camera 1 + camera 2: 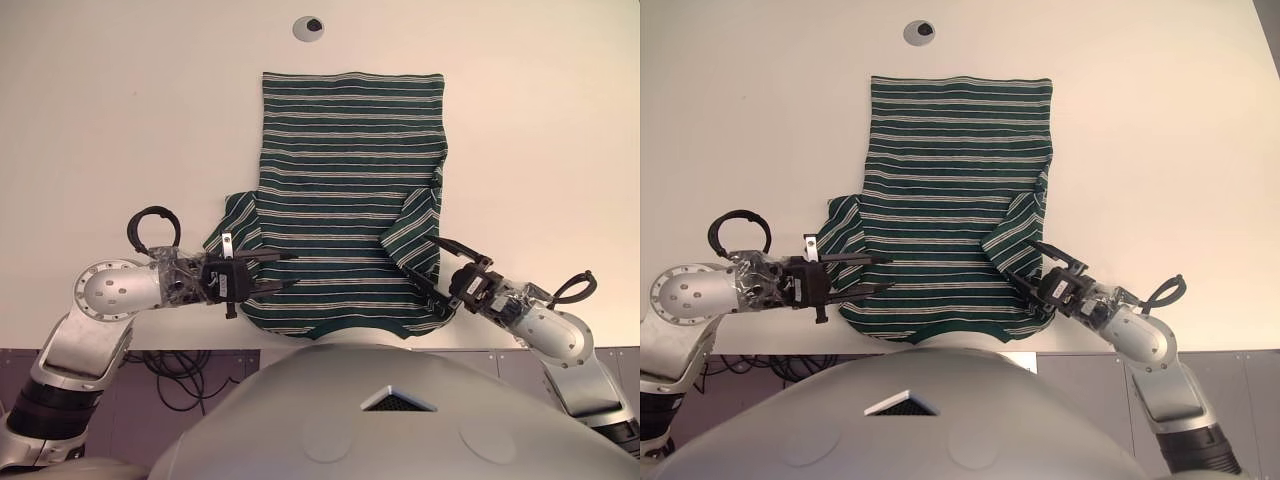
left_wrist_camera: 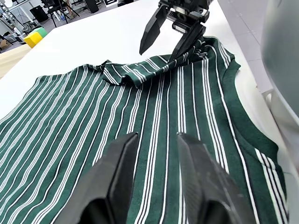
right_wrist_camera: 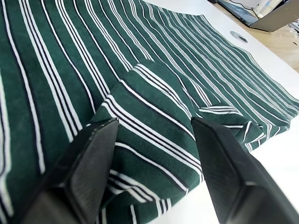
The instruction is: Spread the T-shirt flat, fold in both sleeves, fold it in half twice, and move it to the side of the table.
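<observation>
At the lower left of the head view, the left gripper [image 1: 296, 270] is sitting over the collar end of the T-shirt [image 1: 350, 170], fingers standing narrowly apart and holding nothing. At lower right, the right gripper [image 1: 418, 253] is spreading wide around the folded-in sleeve [image 1: 412, 232]. The striped shirt is lying flat at centre frame on the white table [image 1: 120, 130], its hem pointing toward a round cable port [image 1: 309, 27] at top.
</observation>
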{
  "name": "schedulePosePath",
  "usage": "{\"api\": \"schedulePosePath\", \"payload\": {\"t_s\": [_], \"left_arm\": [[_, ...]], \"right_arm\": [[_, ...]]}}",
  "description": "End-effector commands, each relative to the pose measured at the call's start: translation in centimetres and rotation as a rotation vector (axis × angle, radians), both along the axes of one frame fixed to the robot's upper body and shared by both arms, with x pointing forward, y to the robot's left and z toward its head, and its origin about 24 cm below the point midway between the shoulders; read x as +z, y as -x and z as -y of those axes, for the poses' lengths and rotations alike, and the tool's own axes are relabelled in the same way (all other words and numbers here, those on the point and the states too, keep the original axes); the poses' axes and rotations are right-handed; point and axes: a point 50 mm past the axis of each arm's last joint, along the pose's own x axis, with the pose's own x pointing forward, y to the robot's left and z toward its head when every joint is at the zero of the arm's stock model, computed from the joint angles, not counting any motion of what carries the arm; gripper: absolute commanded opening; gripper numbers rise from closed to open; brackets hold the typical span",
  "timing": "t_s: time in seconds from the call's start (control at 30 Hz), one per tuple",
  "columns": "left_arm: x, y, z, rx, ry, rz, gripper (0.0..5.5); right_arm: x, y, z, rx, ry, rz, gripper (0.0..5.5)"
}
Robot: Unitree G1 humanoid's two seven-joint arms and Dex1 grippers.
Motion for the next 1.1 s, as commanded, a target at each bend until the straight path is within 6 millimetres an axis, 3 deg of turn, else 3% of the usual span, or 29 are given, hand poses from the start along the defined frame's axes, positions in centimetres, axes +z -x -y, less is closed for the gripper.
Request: {"api": "schedulePosePath", "payload": {"t_s": [0.03, 0.4, 0.5, 0.73, 0.87, 1.1], "left_arm": [[0.2, 0.2, 0.1, -0.015, -0.010, 0.012, 1.48], [0.2, 0.3, 0.3, -0.018, -0.002, 0.012, 1.48], [0.2, 0.3, 0.3, -0.019, -0.002, 0.012, 1.48], [0.1, 0.3, 0.4, -0.023, -0.006, 0.015, 1.48], [-0.6, 0.2, 0.2, -0.021, -0.053, 0.024, 1.48], [-0.8, 0.0, 0.3, -0.028, -0.062, 0.038, 1.48]], "right_arm": [[0.8, 0.2, -0.6, 0.015, -0.042, 0.027, 2.86], [-0.7, 1.0, -0.1, 0.053, 0.101, 0.006, 2.86], [-0.7, 0.8, 0.1, 0.038, 0.109, 0.013, 2.43], [0.0, 0.6, -0.6, 0.031, 0.014, 0.025, 1.40], [1.4, 0.0, -2.0, 0.010, -0.152, 0.032, 1.40], [0.5, -0.7, -2.7, 0.035, -0.109, 0.021, 1.40]]}}
